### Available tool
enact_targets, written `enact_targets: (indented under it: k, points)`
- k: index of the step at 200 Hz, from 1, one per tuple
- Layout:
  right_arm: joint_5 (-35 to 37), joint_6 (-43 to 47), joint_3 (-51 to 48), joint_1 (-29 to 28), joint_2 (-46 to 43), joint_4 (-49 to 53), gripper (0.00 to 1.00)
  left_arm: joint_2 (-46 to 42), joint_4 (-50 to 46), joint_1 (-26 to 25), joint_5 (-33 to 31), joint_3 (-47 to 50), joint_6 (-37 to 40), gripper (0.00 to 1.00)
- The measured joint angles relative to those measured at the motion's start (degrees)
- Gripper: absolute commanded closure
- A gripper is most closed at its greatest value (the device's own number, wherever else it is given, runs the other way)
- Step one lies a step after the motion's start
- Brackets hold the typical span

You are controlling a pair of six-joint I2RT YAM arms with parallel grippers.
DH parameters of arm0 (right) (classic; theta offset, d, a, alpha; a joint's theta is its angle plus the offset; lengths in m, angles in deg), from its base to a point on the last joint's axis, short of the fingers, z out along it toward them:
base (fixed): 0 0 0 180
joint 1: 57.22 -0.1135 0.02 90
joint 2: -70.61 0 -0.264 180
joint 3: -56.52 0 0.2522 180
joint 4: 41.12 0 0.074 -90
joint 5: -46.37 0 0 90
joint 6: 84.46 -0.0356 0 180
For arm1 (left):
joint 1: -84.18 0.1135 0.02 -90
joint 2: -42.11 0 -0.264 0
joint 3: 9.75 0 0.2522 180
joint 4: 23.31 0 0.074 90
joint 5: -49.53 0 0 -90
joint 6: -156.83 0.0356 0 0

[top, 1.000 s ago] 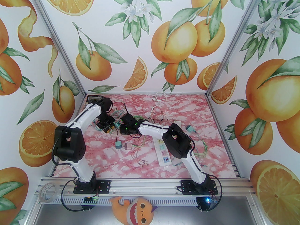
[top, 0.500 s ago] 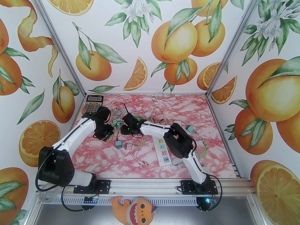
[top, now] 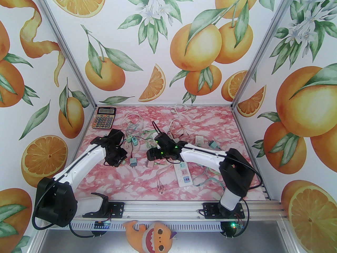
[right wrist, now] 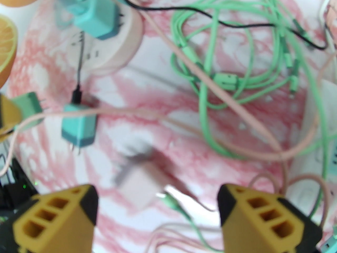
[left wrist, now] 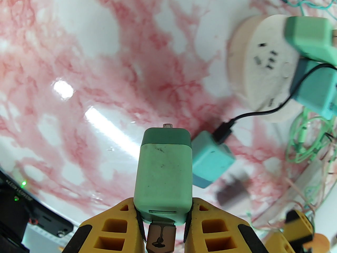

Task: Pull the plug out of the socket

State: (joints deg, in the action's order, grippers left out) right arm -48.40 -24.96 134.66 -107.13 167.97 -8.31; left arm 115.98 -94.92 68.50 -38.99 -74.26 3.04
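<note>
Left gripper [left wrist: 162,215] clamps a green plug [left wrist: 163,173] on the near side of the round socket [left wrist: 260,70] (another green plug and a teal one are on it); right gripper [right wrist: 158,204] gapes wide.

One sign is showing clearly: a dark USB trident symbol, stamped on the pinkish-brown USB connector [left wrist: 160,237] that is sitting in the near end of the pale green charger [left wrist: 163,173]. Faint pale lettering is running along a black housing [left wrist: 44,219] at the lower left of the left wrist view, too blurred to read. The calculator [top: 104,118] is showing rows of keys and a brand strip, and the power strip [top: 181,173] is carrying a small round mark; all are too small to read.
</note>
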Motion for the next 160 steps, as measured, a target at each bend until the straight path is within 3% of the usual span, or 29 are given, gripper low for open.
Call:
enact_targets:
  k: [53, 72, 106, 137, 160]
  points:
    - [1.1, 0.2, -1.3, 0.6, -3.8, -0.1, 0.16, -4.4, 6.3, -4.6, -3.8, 6.1, -0.2, 1.00]
    - [0.7, 0.2, -1.3, 0.7, -3.8, -0.2, 0.16, -4.5, 10.3, -6.6, -4.5, 7.5, -0.1, 0.94]
    - [0.3, 0.2, -1.3, 0.8, -3.8, -0.2, 0.16, -5.1, 14.4, -9.2, -5.9, 10.6, -0.4, 0.61]
    - [0.3, 0.3, -0.7, 0.8, -3.8, -0.2, 0.16, -8.4, 14.4, -9.7, -7.0, 10.9, 0.0, 0.10]
    - [0.3, 0.6, 0.0, 0.8, -3.8, -0.1, 0.16, -12.3, 12.6, -9.7, -8.5, 10.4, -0.3, 0.00]
